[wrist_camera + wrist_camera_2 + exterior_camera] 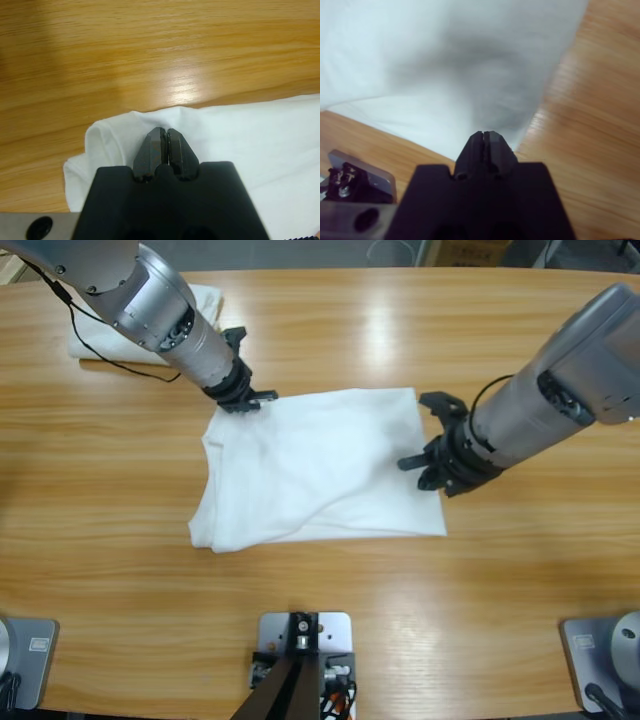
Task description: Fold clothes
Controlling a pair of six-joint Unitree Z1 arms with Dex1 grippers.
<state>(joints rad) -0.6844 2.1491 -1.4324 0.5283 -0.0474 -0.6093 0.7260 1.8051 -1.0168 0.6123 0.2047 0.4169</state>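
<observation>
White cotton T-shirt [320, 465], partly folded, lies mid-desk. The left hand [243, 392] sits pinched closed at its upper left corner, seemingly nipping a fold of cloth. The right hand [432, 452], jaws together, moves above the right edge without clearly holding it. A further fold looks due; next, both need firm corner grips. Another folded white garment [95, 335] lies far left on the long wooden desk [330, 330].

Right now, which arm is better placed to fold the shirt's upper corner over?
Probably the left. Its gripper sits shut at the upper left corner of the shirt, with cloth bunched around it. The right gripper, also shut, is at the right edge, beside the cloth.
</observation>
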